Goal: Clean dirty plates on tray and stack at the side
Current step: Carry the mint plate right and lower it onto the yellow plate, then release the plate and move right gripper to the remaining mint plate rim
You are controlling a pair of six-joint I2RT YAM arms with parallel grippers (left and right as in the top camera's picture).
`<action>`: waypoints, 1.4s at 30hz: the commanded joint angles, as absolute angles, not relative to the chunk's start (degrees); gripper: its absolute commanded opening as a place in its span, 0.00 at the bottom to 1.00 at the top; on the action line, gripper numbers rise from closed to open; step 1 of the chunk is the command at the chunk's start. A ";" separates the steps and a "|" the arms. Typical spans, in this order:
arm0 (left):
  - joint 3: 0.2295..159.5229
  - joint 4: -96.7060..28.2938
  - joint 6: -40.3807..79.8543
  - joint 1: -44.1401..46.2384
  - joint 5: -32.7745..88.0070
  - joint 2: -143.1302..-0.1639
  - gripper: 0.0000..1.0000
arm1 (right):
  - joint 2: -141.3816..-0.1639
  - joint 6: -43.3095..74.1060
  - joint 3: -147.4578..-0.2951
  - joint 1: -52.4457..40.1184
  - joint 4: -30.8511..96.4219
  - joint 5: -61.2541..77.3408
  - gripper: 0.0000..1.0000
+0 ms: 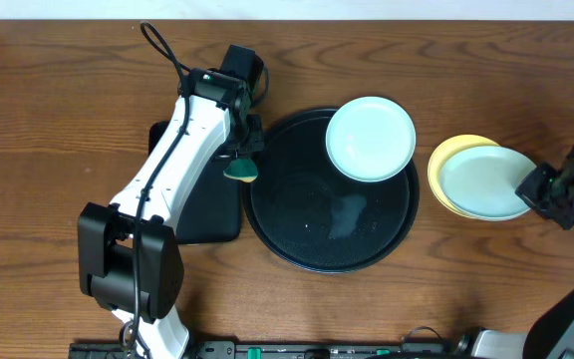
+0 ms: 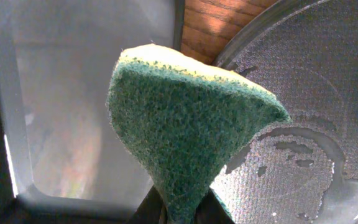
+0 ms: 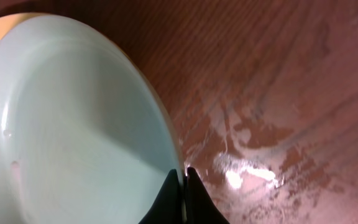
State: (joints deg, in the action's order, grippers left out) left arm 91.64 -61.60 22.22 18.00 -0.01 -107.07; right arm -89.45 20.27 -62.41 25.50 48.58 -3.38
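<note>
A mint-white plate [image 1: 370, 138] rests on the upper right part of the round black tray [image 1: 297, 234]. To the right of the tray, a second mint-white plate [image 1: 481, 182] is held tilted over the pale yellow plate [image 1: 449, 152]. My right gripper [image 1: 533, 189] is shut on that top plate's right rim; in the right wrist view the fingers [image 3: 194, 196] pinch the edge of the plate [image 3: 73, 124]. My left gripper [image 1: 242, 155] hangs over the tray's left rim, shut on a green and yellow sponge [image 1: 239, 169]. The sponge [image 2: 185, 124] fills the left wrist view above the wet tray [image 2: 303, 81].
A smaller rectangular black tray [image 1: 212, 214] lies left of the round one, under my left arm. The wood table [image 3: 278, 81] beside the yellow plate shows wet smears. A watery patch [image 1: 352, 214] shines on the round tray's floor.
</note>
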 commanded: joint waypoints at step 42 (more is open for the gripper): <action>92.20 -60.55 21.43 17.65 -0.67 -107.48 0.08 | -104.99 -0.25 -80.88 -3.84 36.97 6.92 0.36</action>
State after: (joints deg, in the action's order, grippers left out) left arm 91.64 -60.73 22.22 18.00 0.01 -107.07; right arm -101.12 2.66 -79.94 -2.94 37.98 7.66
